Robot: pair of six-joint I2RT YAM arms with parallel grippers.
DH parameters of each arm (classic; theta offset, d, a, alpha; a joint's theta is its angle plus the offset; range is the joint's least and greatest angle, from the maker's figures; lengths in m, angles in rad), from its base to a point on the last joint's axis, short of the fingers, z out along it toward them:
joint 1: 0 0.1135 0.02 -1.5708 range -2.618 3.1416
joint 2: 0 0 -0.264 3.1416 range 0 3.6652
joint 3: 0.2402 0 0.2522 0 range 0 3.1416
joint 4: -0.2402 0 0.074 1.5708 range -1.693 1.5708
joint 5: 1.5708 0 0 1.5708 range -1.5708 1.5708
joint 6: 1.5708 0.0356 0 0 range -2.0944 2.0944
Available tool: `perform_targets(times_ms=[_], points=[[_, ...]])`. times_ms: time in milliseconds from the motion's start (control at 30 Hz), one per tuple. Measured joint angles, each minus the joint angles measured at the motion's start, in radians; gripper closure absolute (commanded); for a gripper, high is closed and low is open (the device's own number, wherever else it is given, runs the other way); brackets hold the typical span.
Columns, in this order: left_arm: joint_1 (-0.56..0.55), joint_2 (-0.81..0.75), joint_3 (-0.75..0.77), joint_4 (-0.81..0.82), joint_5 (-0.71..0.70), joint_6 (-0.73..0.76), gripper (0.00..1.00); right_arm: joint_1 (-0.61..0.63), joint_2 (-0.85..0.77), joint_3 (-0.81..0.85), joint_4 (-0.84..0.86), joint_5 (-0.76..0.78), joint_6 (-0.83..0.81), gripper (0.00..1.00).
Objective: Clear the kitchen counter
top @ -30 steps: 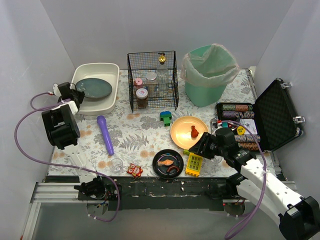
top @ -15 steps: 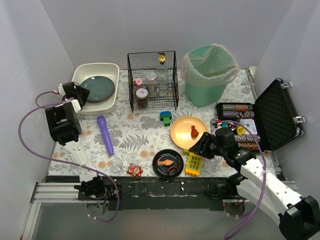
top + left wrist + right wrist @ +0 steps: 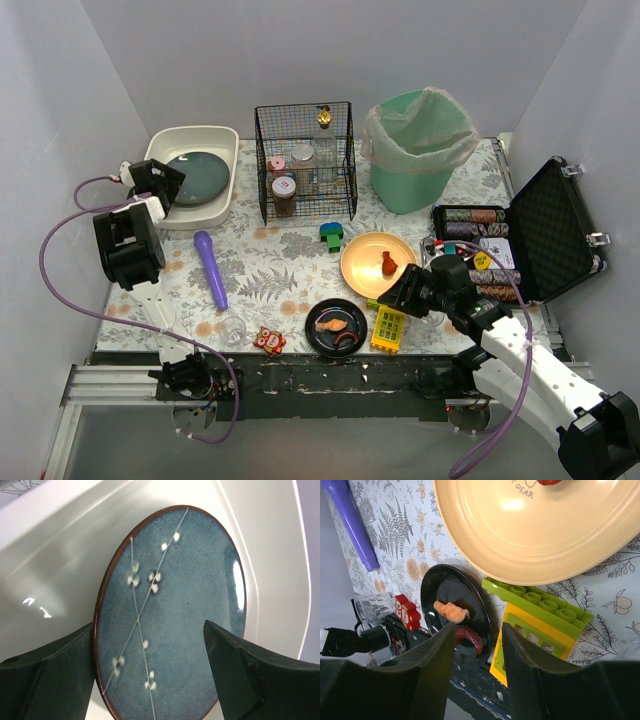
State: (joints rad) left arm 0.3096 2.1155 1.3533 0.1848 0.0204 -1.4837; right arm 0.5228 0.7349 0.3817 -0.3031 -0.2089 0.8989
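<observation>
The kitchen counter [image 3: 270,272] with its leaf-print cloth holds a purple stick [image 3: 210,268], a clear glass [image 3: 234,330], a red owl block [image 3: 268,340], a black plate [image 3: 337,327] of food, a yellow-green block [image 3: 389,328] and a peach plate [image 3: 378,262]. My left gripper [image 3: 160,185] hangs open over a blue plate [image 3: 170,610] that lies in the white tub [image 3: 190,222], one finger on each side. My right gripper [image 3: 478,627] is open and empty, low above the black plate [image 3: 447,592] and the yellow-green block [image 3: 535,625].
A wire basket [image 3: 305,160] with jars stands at the back middle, next to a lined green bin [image 3: 420,150]. An open black case [image 3: 520,235] of poker chips lies at the right. A small green-blue block [image 3: 332,236] sits near the peach plate.
My left gripper has opened and let go of the blue plate, which now rests in the tub. The left wrist shifted slightly back and right. The right arm has not moved.
</observation>
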Motion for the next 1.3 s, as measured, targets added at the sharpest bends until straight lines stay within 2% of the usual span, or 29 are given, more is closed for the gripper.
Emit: perform_targets(times_ms=[300,467,733,1000,1133,1300], points=[[-0.008,-0.025,0.003,-0.053,-0.053,0.04,0.03,0.0,0.0,0.027,-0.005,0.0,-0.006,0.5],[0.007,-0.079,-0.005,-0.082,-0.077,0.051,0.02,0.0,0.0,0.061,-0.035,0.005,-0.025,0.5],[0.014,-0.298,-0.045,-0.11,-0.077,0.052,0.02,0.0,-0.026,0.142,-0.124,0.061,-0.095,0.48],[-0.005,-0.616,-0.209,-0.158,-0.011,0.04,0.02,0.0,-0.092,0.177,-0.191,0.122,-0.121,0.48],[-0.075,-0.747,-0.285,-0.203,-0.003,0.053,0.02,0.0,-0.084,0.211,-0.227,0.148,-0.146,0.48],[-0.275,-0.848,-0.349,-0.252,-0.039,0.087,0.02,0.0,-0.05,0.248,-0.249,0.169,-0.174,0.47]])
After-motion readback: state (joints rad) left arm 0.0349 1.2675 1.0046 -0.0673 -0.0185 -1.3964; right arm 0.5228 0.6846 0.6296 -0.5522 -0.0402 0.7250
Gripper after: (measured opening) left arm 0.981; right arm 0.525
